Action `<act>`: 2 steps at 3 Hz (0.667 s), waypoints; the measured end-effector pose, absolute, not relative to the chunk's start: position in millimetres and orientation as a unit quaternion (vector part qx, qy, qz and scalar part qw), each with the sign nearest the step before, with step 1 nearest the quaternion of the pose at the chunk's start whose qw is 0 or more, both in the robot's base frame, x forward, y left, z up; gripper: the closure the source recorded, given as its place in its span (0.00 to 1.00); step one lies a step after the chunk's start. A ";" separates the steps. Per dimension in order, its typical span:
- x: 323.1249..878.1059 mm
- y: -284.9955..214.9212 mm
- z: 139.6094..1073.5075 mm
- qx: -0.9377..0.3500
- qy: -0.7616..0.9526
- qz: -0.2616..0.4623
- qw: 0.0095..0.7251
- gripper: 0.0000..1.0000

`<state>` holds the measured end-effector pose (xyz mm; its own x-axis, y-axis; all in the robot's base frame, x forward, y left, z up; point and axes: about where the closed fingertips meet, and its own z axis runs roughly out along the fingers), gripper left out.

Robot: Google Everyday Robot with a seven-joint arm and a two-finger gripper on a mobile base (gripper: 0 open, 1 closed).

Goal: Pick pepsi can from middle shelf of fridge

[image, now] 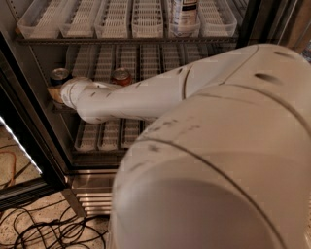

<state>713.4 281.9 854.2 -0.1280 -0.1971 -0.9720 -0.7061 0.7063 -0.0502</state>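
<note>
The fridge (29, 121) stands open in front of me. My white arm reaches into the middle shelf (92, 61) from the right. A can with a silver top and dark body, apparently the pepsi can (59, 76), stands at the shelf's front left. My gripper (52, 93) is at the far left end of the arm, just below and in front of that can, mostly hidden by the wrist. A can with a reddish top (121, 75) stands two lanes to the right, just behind the forearm.
The upper rack (116, 19) holds white lanes and a tall white bottle (183, 14). A lower rack (104, 136) shows under the arm. The dark door frame (34, 146) runs down the left. Black cables (43, 228) lie on the floor. My arm's bulk fills the lower right.
</note>
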 end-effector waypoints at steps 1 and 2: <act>707.9 278.7 859.9 -0.304 0.717 0.234 0.582 1.00; 705.0 273.6 866.4 -0.300 0.713 0.238 0.587 1.00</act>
